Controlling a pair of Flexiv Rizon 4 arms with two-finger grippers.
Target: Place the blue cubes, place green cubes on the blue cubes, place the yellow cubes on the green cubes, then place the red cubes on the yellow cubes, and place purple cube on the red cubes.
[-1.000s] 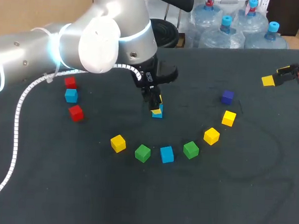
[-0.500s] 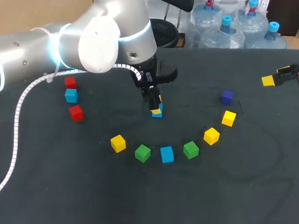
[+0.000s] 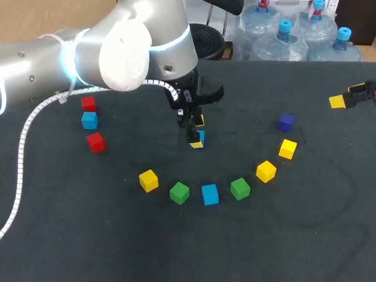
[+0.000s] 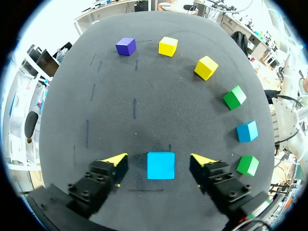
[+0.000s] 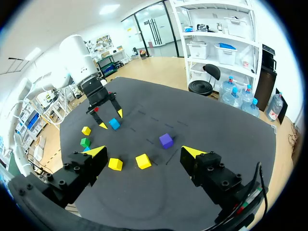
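While the dark table [image 3: 308,246] lies wide, the left arm [image 3: 117,44] covers its far left. Its left gripper [image 4: 159,159] hangs mid-table, fingers apart around a blue cube [image 4: 160,165], apparently not touching it. At the far right, the right gripper [image 5: 144,151] is spread and empty.

No readable text, label, number or sign in any view — nothing legible.
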